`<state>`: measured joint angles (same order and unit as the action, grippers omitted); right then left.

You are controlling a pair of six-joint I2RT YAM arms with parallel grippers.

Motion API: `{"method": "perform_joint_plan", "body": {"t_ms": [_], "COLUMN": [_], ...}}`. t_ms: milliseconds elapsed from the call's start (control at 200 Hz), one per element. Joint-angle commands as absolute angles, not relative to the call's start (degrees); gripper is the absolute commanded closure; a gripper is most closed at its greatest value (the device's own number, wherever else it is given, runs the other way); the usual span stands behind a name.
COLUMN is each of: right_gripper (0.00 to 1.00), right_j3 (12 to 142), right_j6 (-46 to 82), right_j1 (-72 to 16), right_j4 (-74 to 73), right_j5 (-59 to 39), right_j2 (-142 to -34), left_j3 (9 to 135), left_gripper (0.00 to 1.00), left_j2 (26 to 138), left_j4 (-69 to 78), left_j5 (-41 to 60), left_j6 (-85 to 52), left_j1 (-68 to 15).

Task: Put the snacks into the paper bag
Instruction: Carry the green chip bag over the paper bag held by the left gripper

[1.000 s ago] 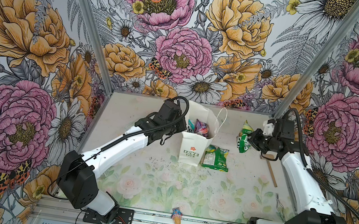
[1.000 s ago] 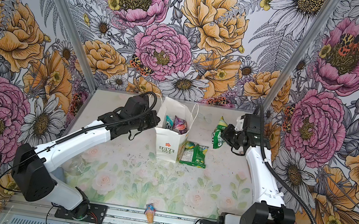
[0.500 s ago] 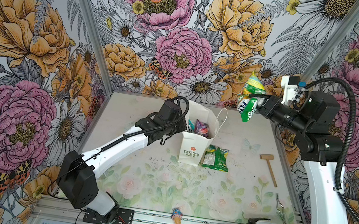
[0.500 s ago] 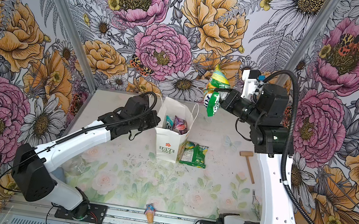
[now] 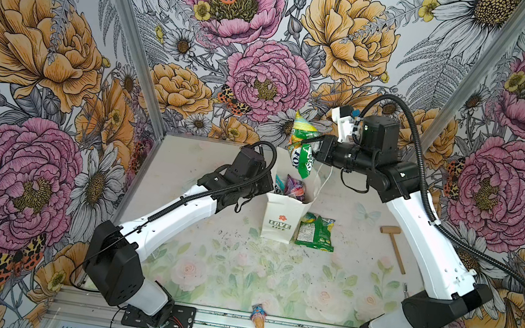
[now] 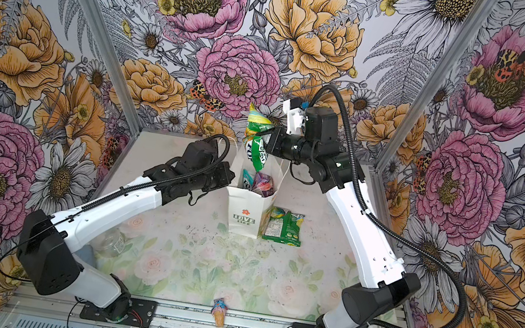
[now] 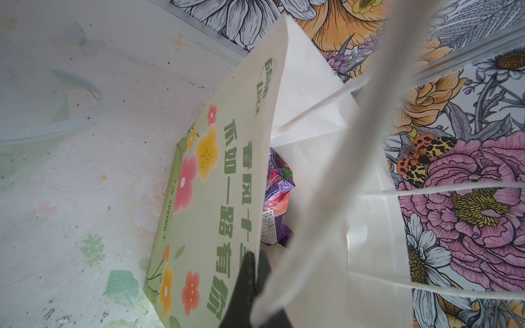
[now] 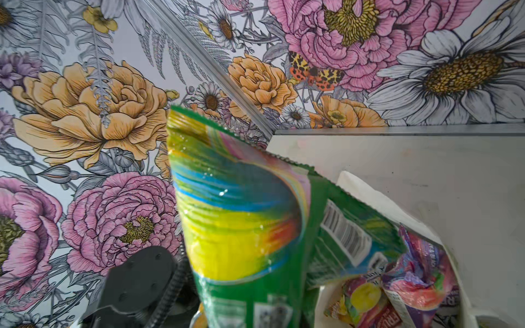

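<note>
**Green packet held over the bag mouth**

Your right claw (image 5: 313, 145) grasps a green packet (image 5: 304, 162) around its middle. The packet hangs almost upright, with its rainbow-printed end up and its green end down. In both top views it sits over the open mouth of the paper bag (image 5: 282, 218), towards the far rim. You cannot tell from these views whether its lower tip is already below the rim. The right wrist view shows the same packet (image 8: 241, 227) close up, with the bag's white corner just behind it.

Your left claw (image 7: 254, 264) is clenched on the bag's wall near the rim, one black finger on each side of the paper. In a top view that arm reaches the bag (image 6: 244, 215) from the left, and the bag stands upright on the tabletop (image 5: 236, 275).

Inside the bag you can see a teal packet (image 5: 279, 183) and a purple packet (image 5: 296, 190). The right wrist view adds a pink-yellow packet (image 8: 360, 298) beside the purple one (image 8: 420, 272).

A second green packet (image 5: 316, 232) lies flat on the tabletop, just beside the bag on the right arm's side.

A wooden mallet (image 5: 392, 244) lies near the right arm, well apart from the bag. A cone trinket (image 5: 258, 317) rests at the near edge, between the two arm bases.
</note>
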<state>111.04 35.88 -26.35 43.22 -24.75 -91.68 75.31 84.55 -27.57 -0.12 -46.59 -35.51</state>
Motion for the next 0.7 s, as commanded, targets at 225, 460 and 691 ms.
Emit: {"method": "perform_joint_plan", "body": {"t_ms": [225,460,691], "right_gripper": [0.99,0.99,1.0], "right_j3": [108.32,106.97,106.8], "right_j6": [30.5,26.28,22.81], "right_j1": [-27.98,-30.71,-33.08], "right_j4": [46.02,49.75,52.67], "right_j5": [-15.54,-8.37,-3.13], "right_j2": [-93.13,-94.39,-95.25], "left_j3": [76.16,76.05,76.16], "left_gripper": [1.0,1.0,1.0], "left_j2": [85.19,85.04,85.15], "left_j4": [-27.25,-27.25,-27.27], "left_j5": [0.0,0.0,0.13], "left_j6": [-46.58,-46.58,-46.51], "left_j1": [-35.84,-35.72,-35.9]}}
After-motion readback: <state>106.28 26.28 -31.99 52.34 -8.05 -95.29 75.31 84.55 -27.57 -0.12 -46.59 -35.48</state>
